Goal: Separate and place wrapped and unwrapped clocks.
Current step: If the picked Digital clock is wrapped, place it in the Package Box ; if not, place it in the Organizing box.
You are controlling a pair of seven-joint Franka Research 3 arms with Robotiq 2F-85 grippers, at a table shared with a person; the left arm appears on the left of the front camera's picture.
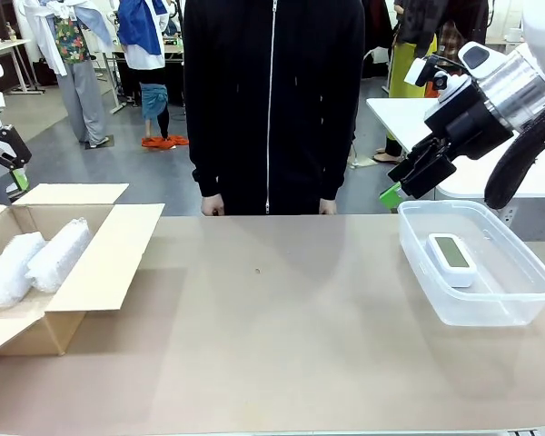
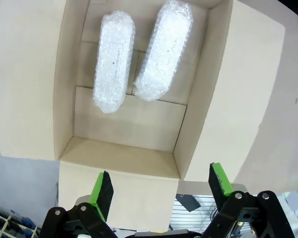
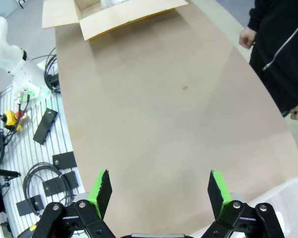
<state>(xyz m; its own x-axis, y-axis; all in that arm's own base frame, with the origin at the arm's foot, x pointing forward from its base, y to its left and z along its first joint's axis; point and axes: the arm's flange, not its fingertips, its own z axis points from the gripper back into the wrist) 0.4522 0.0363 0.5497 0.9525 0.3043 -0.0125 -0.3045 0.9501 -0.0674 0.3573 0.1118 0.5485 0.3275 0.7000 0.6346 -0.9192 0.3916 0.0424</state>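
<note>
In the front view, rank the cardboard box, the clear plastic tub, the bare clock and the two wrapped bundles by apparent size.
1. Cardboard box, flaps spread.
2. Clear plastic tub.
3. The two wrapped bundles: look alike, so unranked.
4. Bare clock, though it looks close to the bundles.

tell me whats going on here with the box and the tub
It is a sorting job, and it looks done. Two bubble-wrapped bundles lie side by side in the open cardboard box on the robot's left. The bare white clock lies in the clear plastic tub on the right. Nothing is being handled: the left pincer hangs open above the box, the right pincer is open over the table, and a person stands at the far side.
</note>
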